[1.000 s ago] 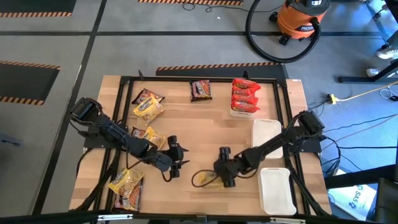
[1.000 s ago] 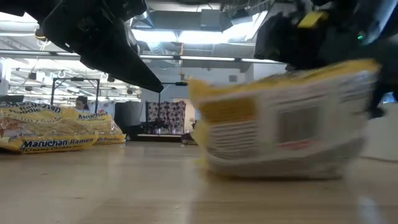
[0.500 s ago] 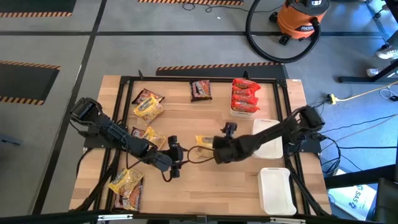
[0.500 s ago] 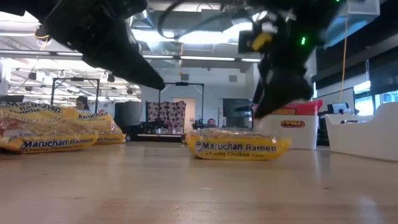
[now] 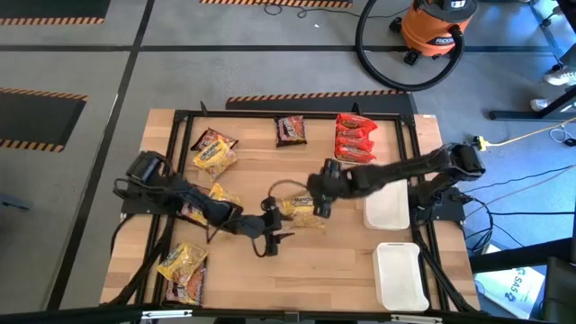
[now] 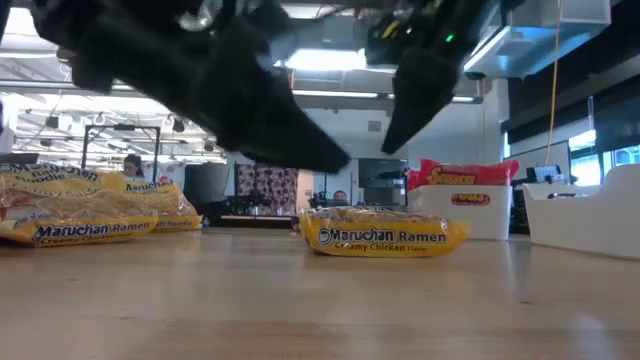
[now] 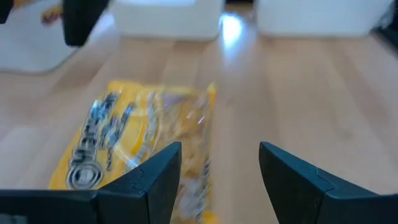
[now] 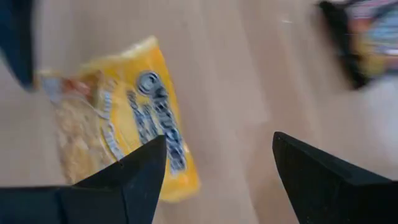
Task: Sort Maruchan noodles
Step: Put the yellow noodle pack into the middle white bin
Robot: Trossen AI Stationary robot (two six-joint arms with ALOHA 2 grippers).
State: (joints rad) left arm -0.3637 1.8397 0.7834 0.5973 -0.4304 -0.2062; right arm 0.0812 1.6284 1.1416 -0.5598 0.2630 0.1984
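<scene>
One yellow Maruchan packet (image 5: 301, 212) lies flat on the wood near the table's middle, and it also shows in the low view (image 6: 385, 234). My right gripper (image 5: 315, 198) hovers just above its far side, open, with the yellow packet (image 8: 118, 137) beyond its fingers (image 8: 217, 180). My left gripper (image 5: 273, 234) is open just left of and nearer than the packet, with the packet (image 7: 137, 149) ahead, mostly behind its left finger. Neither gripper touches it. Red packets (image 5: 354, 138) sit stacked in a white tray. Other yellow and brown packets lie on the table's left side.
Two empty white trays (image 5: 387, 198) (image 5: 400, 274) sit on the right side. A brown packet (image 5: 290, 130) lies by the far edge, mixed packets (image 5: 213, 150) at far left, yellow ones (image 5: 214, 196) (image 5: 184, 267) under and near the left arm. An orange vacuum (image 5: 436, 27) stands off the table.
My right gripper carried the yellow packet, lifted and tilted, from near the table's near edge toward its middle. It let go there and moved on up and toward the far edge. The packet now lies flat. My left gripper moved right, toward the packet.
</scene>
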